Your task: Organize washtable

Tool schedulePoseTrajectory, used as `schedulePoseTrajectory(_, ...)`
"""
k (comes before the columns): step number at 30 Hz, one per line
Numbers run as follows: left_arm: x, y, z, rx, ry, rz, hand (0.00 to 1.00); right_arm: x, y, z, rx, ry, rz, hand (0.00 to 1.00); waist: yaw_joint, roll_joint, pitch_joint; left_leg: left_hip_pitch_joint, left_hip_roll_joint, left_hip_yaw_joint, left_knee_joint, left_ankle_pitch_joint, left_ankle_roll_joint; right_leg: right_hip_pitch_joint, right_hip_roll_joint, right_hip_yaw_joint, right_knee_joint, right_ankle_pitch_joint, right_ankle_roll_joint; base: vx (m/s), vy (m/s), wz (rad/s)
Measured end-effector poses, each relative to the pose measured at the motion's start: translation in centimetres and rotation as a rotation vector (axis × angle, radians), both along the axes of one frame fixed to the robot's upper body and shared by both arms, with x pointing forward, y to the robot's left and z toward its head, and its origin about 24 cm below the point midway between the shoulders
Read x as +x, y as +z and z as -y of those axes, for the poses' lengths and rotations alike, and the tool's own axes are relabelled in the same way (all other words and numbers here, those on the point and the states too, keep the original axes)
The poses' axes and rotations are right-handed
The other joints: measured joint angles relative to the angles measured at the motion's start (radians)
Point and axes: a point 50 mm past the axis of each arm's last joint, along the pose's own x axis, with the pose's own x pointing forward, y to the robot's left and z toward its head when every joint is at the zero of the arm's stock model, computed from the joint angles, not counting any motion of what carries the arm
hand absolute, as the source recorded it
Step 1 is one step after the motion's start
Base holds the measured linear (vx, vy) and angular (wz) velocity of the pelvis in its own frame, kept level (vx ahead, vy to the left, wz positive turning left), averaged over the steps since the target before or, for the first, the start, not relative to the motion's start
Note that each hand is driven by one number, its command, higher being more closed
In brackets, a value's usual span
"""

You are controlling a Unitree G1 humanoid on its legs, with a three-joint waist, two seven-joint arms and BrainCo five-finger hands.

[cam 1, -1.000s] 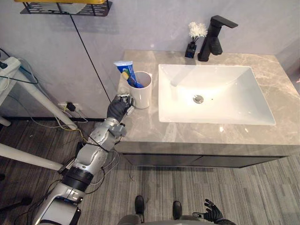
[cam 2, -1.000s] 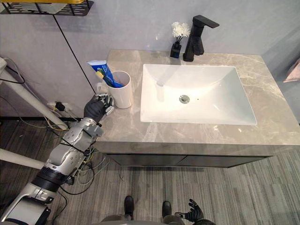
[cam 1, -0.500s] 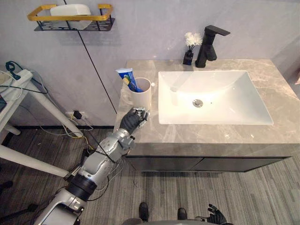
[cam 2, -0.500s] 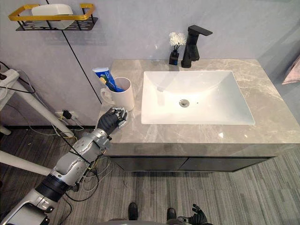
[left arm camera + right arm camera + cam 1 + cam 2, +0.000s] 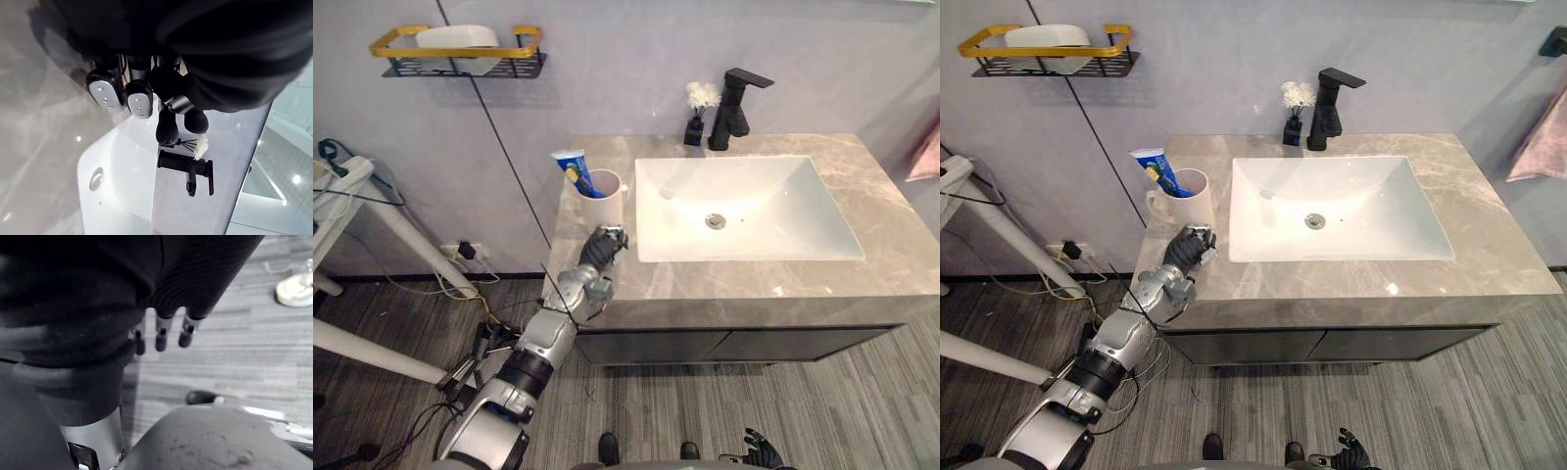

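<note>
A white cup (image 5: 603, 201) stands at the left end of the grey marble counter (image 5: 724, 286), with a blue toothpaste tube (image 5: 572, 164) and a toothbrush sticking out of it. My left hand (image 5: 604, 246) hovers just in front of the cup, over the counter's front left part, apart from it. Its fingers (image 5: 103, 92) are curled and hold nothing. Down by my side above the floor, my right hand (image 5: 760, 452) hangs with its fingers (image 5: 161, 333) straight and empty.
A white sink basin (image 5: 744, 208) fills the counter's middle. Behind it stand a black faucet (image 5: 734, 96) and a small black vase with a white flower (image 5: 697, 110). A wall shelf (image 5: 458, 51) holds a white dish. A pink towel (image 5: 1538, 137) hangs at right.
The whole view has shifted. My left hand has come away from the cup's side and now sits in front of the cup over the counter. The cup stays put.
</note>
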Motion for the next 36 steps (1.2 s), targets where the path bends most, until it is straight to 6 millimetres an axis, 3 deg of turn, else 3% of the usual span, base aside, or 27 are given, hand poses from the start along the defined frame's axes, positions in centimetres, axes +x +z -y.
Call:
schedulePoseTrajectory(7,0.8,1.2,0.0,0.019,0.039,0.059,1.00,0.5,0.1,-0.5,0.001,0.019,0.012,0.00,0.002,-0.020,0.014,-0.019,0.014,0.028,0.000,-0.001,-0.002,-0.024,0.013,0.024,-0.012,0.013,-0.005,-0.02,-0.014,-0.11)
schedulePoseTrajectory(20,2.2,3.6,-0.9,0.055,0.104,0.137,1.00,1.5,0.6,-0.7,0.001,0.040,0.060,0.00,-0.004,-0.024,0.044,-0.039,0.024,0.057,0.000,-0.003,-0.005,-0.053,0.022,0.057,-0.029,0.035,-0.009,-0.01,-0.004,-0.08)
schedulePoseTrajectory(30,4.3,8.3,-3.6,0.147,0.196,0.272,1.00,2.7,1.3,-0.8,0.012,0.056,0.122,0.00,-0.004,-0.025,0.114,-0.074,0.031,0.075,0.001,0.001,-0.010,-0.099,0.030,0.075,-0.026,0.046,-0.010,-0.01,0.001,-0.06)
schedulePoseTrajectory(36,6.0,12.8,-4.9,0.227,0.260,0.378,1.00,3.7,1.9,-0.7,0.009,0.069,0.183,0.00,-0.008,-0.025,0.179,-0.116,0.032,0.070,0.023,0.005,-0.014,-0.130,0.032,0.071,-0.012,0.050,-0.013,0.00,0.000,0.00)
